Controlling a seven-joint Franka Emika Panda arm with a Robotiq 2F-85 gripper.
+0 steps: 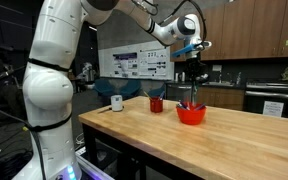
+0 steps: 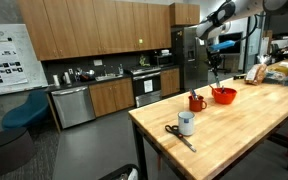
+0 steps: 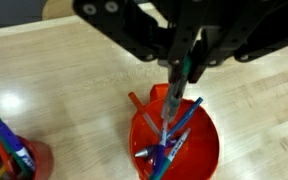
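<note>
Setting: kitchen-lab butcher-block table (image 3: 64, 70)
Pincer: gripper (image 3: 185, 68) clamped on a pen (image 3: 174, 100) — upright over the red bowl (image 3: 209, 150), lower centre of the wrist view
Progress: other pens (image 3: 174, 148) lie in the bowl — more stand in the red cup (image 3: 39, 160), lower left

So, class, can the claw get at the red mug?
Probably yes: nothing stands between the claw, above the red bowl, and the red mug beside it. But it is shut on a pen.

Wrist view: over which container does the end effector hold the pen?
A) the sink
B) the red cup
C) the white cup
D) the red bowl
D: the end effector, shut on the pen, is directly above the red bowl.
</note>
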